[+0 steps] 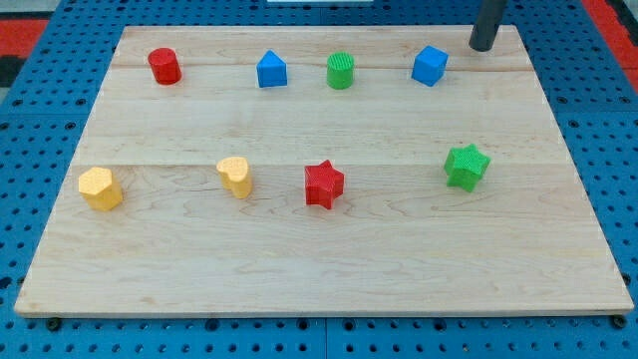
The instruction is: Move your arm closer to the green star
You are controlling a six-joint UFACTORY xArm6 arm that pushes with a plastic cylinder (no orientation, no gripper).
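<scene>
The green star (pixel 466 166) lies on the wooden board (pixel 319 269) at the view's right, in the lower row of blocks. My tip (pixel 482 47) is at the view's top right, near the board's top edge, well above the green star and slightly to its right. It touches no block. The nearest block to it is the blue cube (pixel 430 66), just to its left.
The top row holds a red cylinder (pixel 164 66), a blue house-shaped block (pixel 271 70) and a green cylinder (pixel 341 71). The lower row holds a yellow block (pixel 101 188), a yellow heart (pixel 236 177) and a red star (pixel 323 184).
</scene>
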